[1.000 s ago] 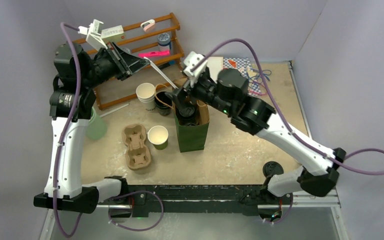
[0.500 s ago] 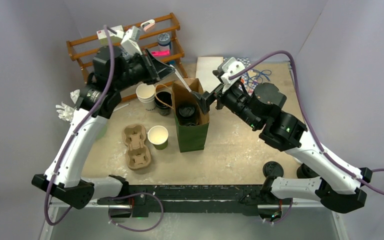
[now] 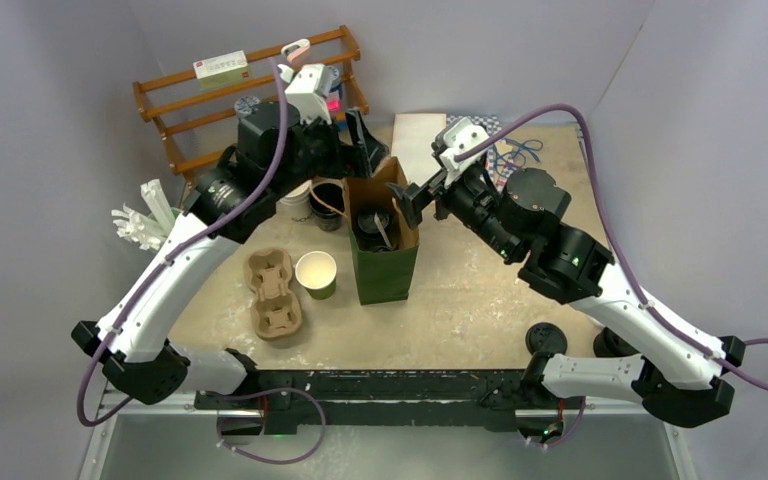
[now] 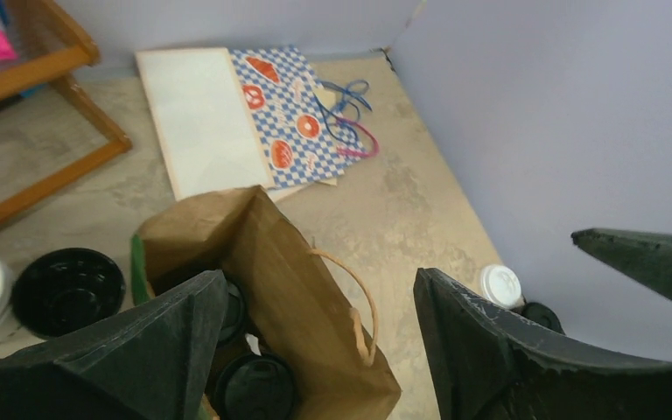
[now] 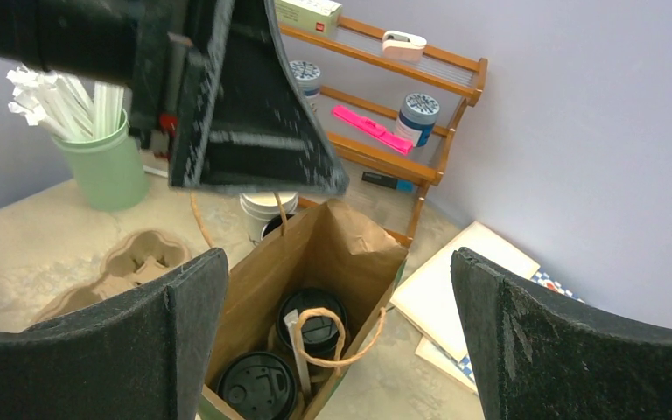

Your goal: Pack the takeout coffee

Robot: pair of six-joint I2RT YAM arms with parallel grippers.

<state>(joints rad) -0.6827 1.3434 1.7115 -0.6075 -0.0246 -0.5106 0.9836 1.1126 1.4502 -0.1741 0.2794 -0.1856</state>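
Observation:
The green paper bag [image 3: 384, 262] stands open mid-table, brown inside [image 5: 350, 254]. Two takeout coffee cups sit in it, showing only their black sip lids [image 5: 258, 387] [image 5: 319, 319] [image 4: 254, 385]. A white wrapped straw [image 5: 297, 350] [image 3: 385, 231] leans between them. My left gripper [image 3: 362, 142] [image 4: 317, 278] hovers open just above the bag's back rim, nothing between its fingers. My right gripper [image 3: 409, 203] [image 5: 339, 255] hangs open beside the bag's right rim, also holding nothing.
A lidless green cup [image 3: 316, 274] and a cardboard carrier [image 3: 272, 292] sit left of the bag. A black cup [image 3: 326, 203] and white cups [image 3: 293, 194] stand behind it. Also present: wooden rack [image 3: 250, 80], straw holder [image 5: 109, 166], papers [image 4: 227, 114], loose lids [image 3: 543, 337] [image 4: 499, 284].
My left arm swung right from the rack to above the bag carrying the straw, then opened; the straw now lies in the bag. The right gripper moved right from above the bag.

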